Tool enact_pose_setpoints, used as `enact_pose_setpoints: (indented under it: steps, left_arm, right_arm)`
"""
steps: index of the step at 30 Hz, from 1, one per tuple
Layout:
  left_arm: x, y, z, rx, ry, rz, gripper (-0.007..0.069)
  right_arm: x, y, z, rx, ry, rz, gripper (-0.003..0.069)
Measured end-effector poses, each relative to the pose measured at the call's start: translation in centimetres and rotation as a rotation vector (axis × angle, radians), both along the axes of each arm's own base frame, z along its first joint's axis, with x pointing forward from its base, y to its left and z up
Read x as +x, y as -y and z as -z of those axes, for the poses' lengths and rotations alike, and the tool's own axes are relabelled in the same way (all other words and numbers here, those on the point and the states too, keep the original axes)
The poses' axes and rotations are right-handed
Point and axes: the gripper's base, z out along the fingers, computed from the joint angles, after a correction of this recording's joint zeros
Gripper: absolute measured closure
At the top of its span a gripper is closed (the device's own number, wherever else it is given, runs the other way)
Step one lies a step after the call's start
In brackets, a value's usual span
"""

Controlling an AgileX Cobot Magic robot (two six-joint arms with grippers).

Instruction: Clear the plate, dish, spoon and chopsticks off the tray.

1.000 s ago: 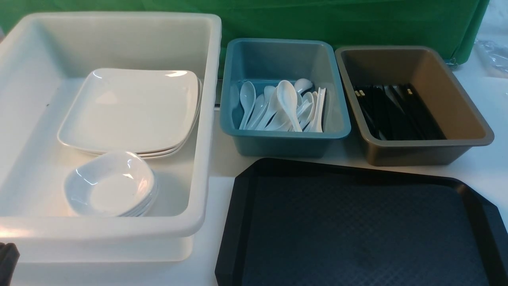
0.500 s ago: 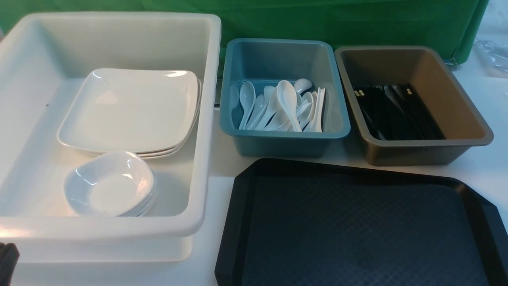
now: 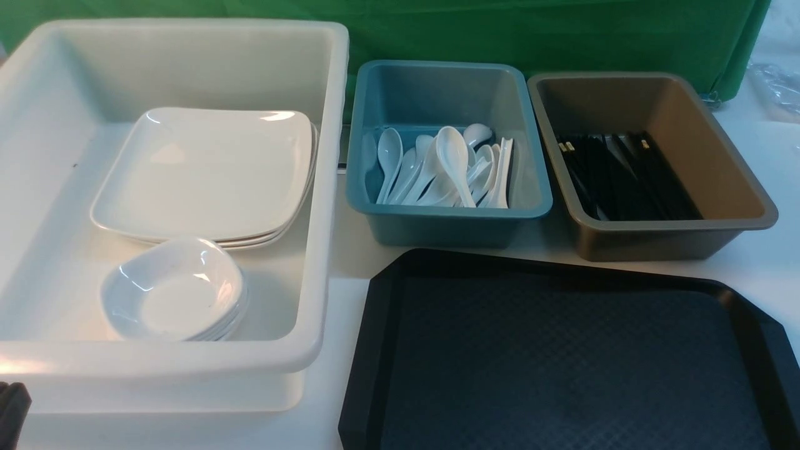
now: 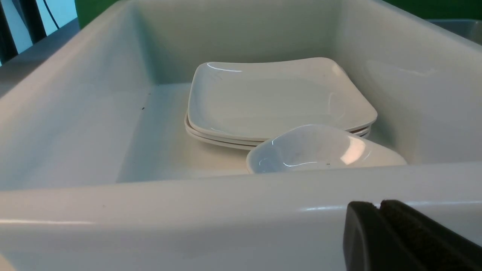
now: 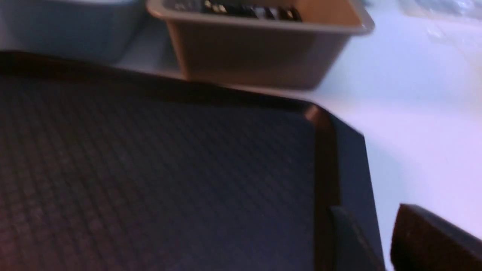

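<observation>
Tray [image 3: 562, 369]: black, textured, low-rimmed, lying nearest me on the white table [image 3: 765, 262] with nothing on any part of it that I can see. My right gripper [image 5: 380, 241] hangs over the tray's right rim, its two dark fingers standing apart with a gap between them and nothing in it. My left gripper [image 4: 378, 235] sits just outside the near wall of the white bin [image 3: 187, 365]; its pads appear pressed together, empty. Inside that bin: the plate [image 3: 203, 175] topping a small stack toward the far side, and a stack of small dishes [image 3: 175, 290] just in front, overlapping the plates' near edge. Beyond the tray, the blue bin [image 3: 447, 219] holds the spoon [image 3: 455, 159] lying atop a heap of like spoons. To its right, the brown bin [image 3: 719, 231] holds the chopsticks [image 3: 625, 178], a bundle of black sticks. Status, as I judge it: all four items appear sorted into bins; nothing left to clear.
</observation>
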Motion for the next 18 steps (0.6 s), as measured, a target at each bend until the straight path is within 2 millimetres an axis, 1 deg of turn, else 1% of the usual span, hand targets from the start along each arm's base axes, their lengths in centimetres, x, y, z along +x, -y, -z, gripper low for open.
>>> enact_pose_setpoints:
  steps: [7, 18]
  left_arm:
    - [0.0, 0.0, 0.0, 0.002, 0.0, 0.0, 0.0608]
    - [0.0, -0.01, 0.0, 0.003, 0.0, 0.0, 0.0608]
  right_arm:
    - [-0.01, 0.2, 0.0, 0.002, 0.0, 0.04, 0.0421]
    - [-0.01, 0.18, 0.01, 0.01, -0.001, 0.04, 0.0421]
